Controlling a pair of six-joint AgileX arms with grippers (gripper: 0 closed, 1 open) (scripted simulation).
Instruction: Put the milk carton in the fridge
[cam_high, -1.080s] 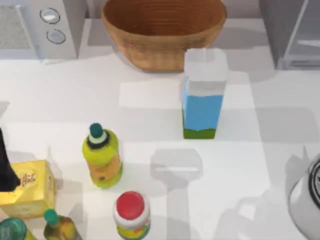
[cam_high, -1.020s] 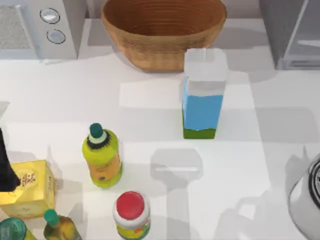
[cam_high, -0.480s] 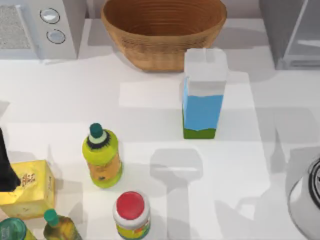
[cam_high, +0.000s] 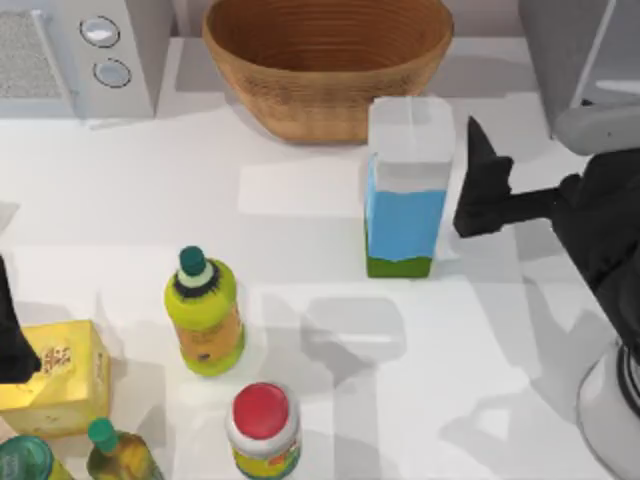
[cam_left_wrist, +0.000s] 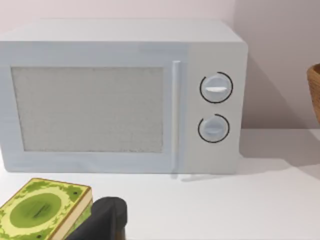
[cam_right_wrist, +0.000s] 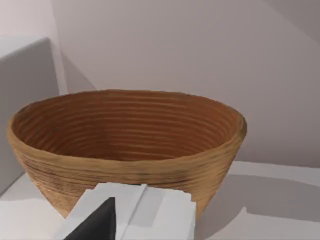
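The right gripper (cam_high: 470, 185) is seen beside the milk carton (cam_high: 405, 190), level with its white upper part; its dark fingers (cam_high: 483, 190) are parted and nothing is held between them. In the right wrist view one dark fingertip (cam_right_wrist: 97, 222) shows just in front of the carton's folded white top (cam_right_wrist: 135, 210), apart from it. The carton stands upright on the bench (cam_high: 300, 200), just on the far side of the fingers toward the bench's middle. It is judged to be a stiff, flat-sided box of moderate weight if full, tall enough to tip when pushed high up, and its smooth walls may slip or buckle under a hard squeeze. A hold across two opposite flat faces, on the blue body below the folded top, would probably be steadiest. Beyond the carton stands the wicker basket (cam_right_wrist: 125, 145). The fridge (cam_high: 575, 60) stands farther back, behind the fingers at the bench's right rear corner. The left gripper (cam_high: 10, 340) is parked far off at the left edge by the yellow box (cam_high: 55, 385); whether it is parted cannot be told.
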